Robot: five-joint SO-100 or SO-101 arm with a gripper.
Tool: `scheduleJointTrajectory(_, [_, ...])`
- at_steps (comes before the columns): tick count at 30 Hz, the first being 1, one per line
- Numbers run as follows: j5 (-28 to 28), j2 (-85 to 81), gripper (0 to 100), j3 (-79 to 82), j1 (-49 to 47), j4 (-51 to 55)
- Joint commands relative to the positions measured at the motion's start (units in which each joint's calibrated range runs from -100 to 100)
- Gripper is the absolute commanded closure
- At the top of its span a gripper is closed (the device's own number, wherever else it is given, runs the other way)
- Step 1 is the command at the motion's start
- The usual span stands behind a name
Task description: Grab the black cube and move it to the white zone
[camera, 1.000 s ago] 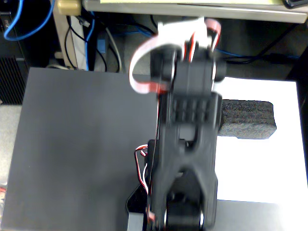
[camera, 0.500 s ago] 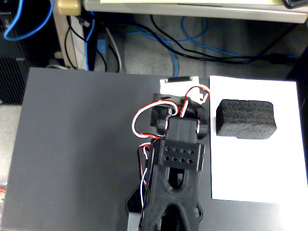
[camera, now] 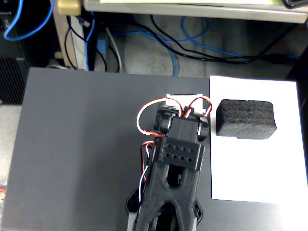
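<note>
We see the arm [camera: 175, 183] rising from the mat's [camera: 77, 154] near edge | gripper [camera: 185, 108] hidden beneath it, opening unclear, holding nothing visible | black cube [camera: 246, 119] just right, apart, long axis left-right, near white zone's [camera: 255, 168] far edge.

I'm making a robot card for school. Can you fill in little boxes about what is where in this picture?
block: black foam block, lying flat
block's place: on the white sheet, near its top edge in the fixed view
mat: dark grey mat under the arm, left of the sheet
arm: black robot arm, over the mat, apart from the block
pincer: hidden under the arm, cannot tell
</note>
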Motion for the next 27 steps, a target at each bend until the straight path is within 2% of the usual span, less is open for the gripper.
scheduleJointTrajectory(1, [0.23,0.03,99,0.00,0.44,0.36])
scheduleJointTrajectory(27, [0.33,-0.06,99,0.00,0.52,0.36])
